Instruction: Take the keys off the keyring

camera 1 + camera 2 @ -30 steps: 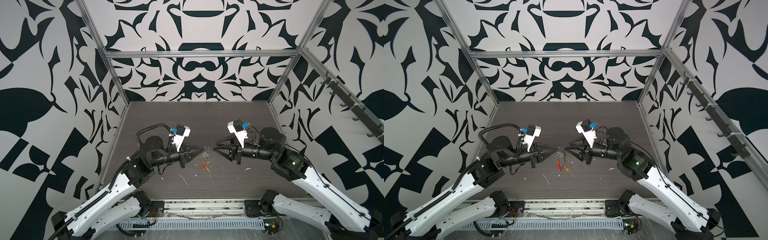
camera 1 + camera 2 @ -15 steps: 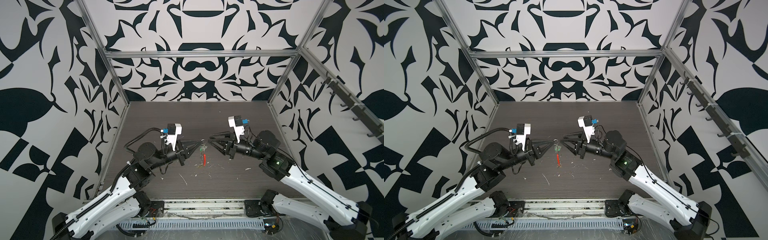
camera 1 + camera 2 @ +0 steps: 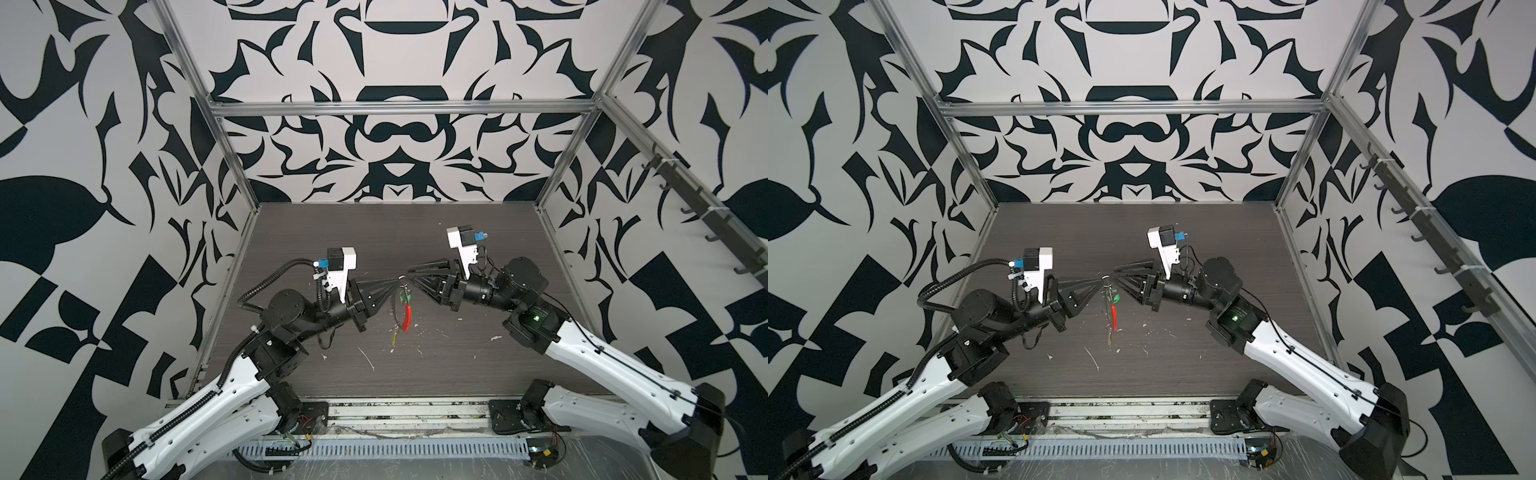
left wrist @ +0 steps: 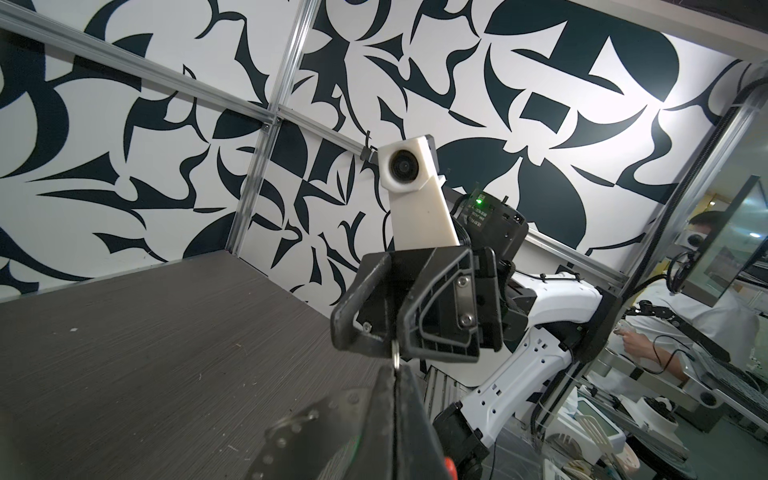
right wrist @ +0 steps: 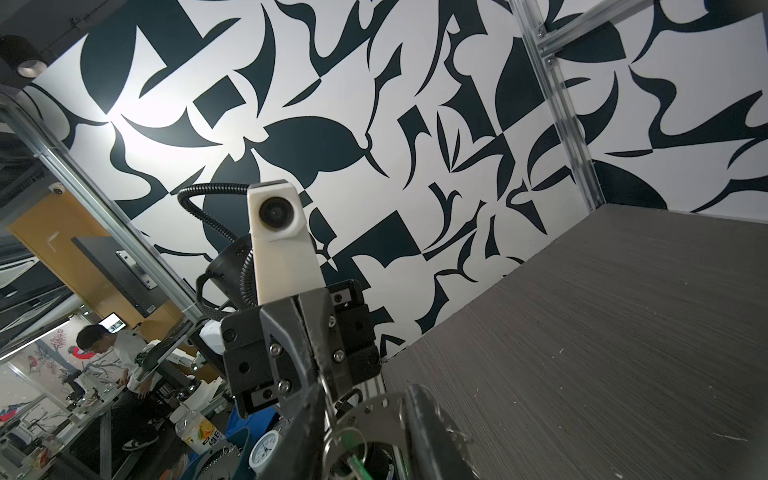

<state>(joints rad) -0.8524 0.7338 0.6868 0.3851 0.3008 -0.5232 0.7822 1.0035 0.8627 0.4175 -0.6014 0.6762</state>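
Dark wood-grain tabletop [image 3: 457,249] sits inside black-and-white patterned walls [image 3: 104,166]. On the left, the black left gripper [image 3: 394,282] is held above it, jaws pressed together on the top of the thin grey metal keyring [image 3: 407,318], which hangs in mid-air with its red plastic sleeve low down. A small silver key [image 3: 405,297] with a green tag dangles just below the fingertips. Facing tip to tip, the black right gripper [image 3: 411,277] has its jaws parted around the ring's top.

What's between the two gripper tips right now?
Just the top of the hanging keyring: the left gripper is shut on it, the right gripper open around it. Both top views show this.
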